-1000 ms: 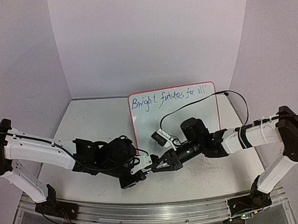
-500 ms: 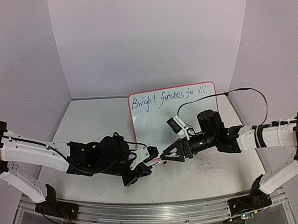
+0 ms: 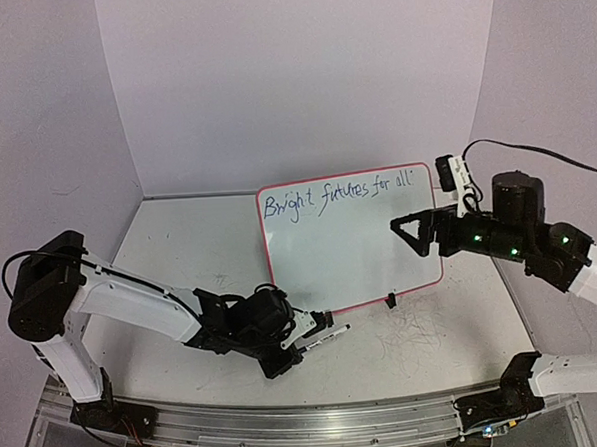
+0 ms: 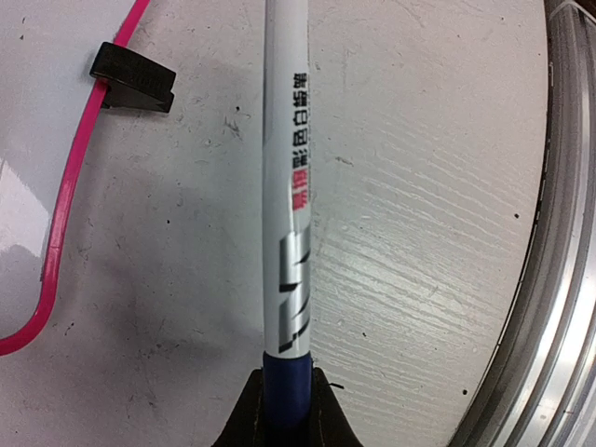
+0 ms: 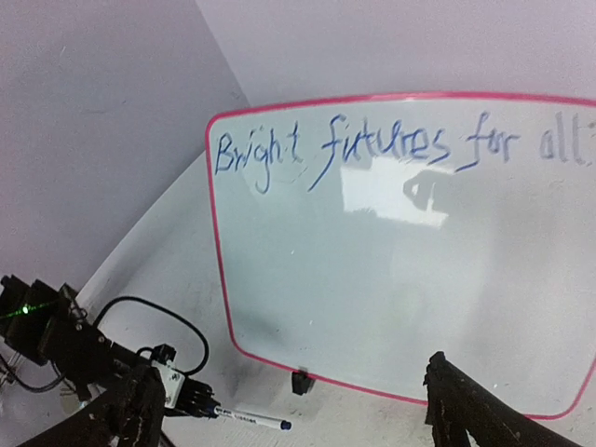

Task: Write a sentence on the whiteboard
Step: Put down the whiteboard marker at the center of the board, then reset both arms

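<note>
scuffed table (image 3: 179, 240) holds the whiteboard (image 3: 351, 266), sentence (image 3: 337, 196) apparently complete; left claw (image 3: 301, 344) pinches the marker (image 3: 326, 335), right claw (image 3: 411, 236) spread and empty; next move, likely, laying the marker down.

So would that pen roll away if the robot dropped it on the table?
Probably: the pen has a round, smooth barrel and the table looks flat. It looks thin, so likely light and stiff. The left pincer grips its blue end.
</note>
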`<state>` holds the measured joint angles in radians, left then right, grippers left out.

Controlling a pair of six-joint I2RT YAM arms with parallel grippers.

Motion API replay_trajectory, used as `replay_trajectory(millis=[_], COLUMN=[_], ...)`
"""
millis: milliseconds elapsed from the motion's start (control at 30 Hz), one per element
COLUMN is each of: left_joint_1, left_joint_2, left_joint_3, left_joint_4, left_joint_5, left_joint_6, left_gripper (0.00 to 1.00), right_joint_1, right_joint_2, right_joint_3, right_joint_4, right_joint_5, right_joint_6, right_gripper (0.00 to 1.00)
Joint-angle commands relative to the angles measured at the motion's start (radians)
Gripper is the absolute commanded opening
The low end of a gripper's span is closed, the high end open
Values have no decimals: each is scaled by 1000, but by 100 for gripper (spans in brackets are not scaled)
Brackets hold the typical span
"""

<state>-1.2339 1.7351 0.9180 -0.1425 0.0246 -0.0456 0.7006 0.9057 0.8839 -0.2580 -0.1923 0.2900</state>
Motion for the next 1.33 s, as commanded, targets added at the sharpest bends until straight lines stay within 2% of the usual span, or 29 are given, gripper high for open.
replay_trajectory(millis=[0,133,233,333,467,667,900,1067,1200,1300], left_joint_1=[-4,-20,-26,-26,-13,46,254,366,409,439], left_joint_2=[5,9,-4,-41,-158,-393,-595,-630,-646,-646], left_joint_3=[63,71,70,71,99,200,237,312,349,385], left_joint_4=[-22,-33,-37,-44,-51,-41,61,34,19,-18], left_joint_5=[-15,-13,-40,-86,-148,-380,-465,-499,-538,-556], left_joint_6=[-7,0,1,-3,-33,-167,-276,-243,-179,-148], left_gripper=[12,26,31,36,46,73,88,94,97,98], right_joint_1=[0,-1,-1,0,-1,0,0,0,0,-1], right_joint_2=[-58,-97,-117,-128,-141,-184,-205,-223,-233,-236], right_joint_3=[54,68,89,123,193,299,402,423,429,414], right_joint_4=[-103,-114,-124,-146,-186,-199,-189,-176,-173,-166], right_joint_5=[169,189,192,259,345,499,661,768,845,842], right_joint_6=[-29,-20,-18,-18,-25,-34,-72,-76,-74,-97], right_gripper=[98,98,98,98,98,98,98,98,98,98])
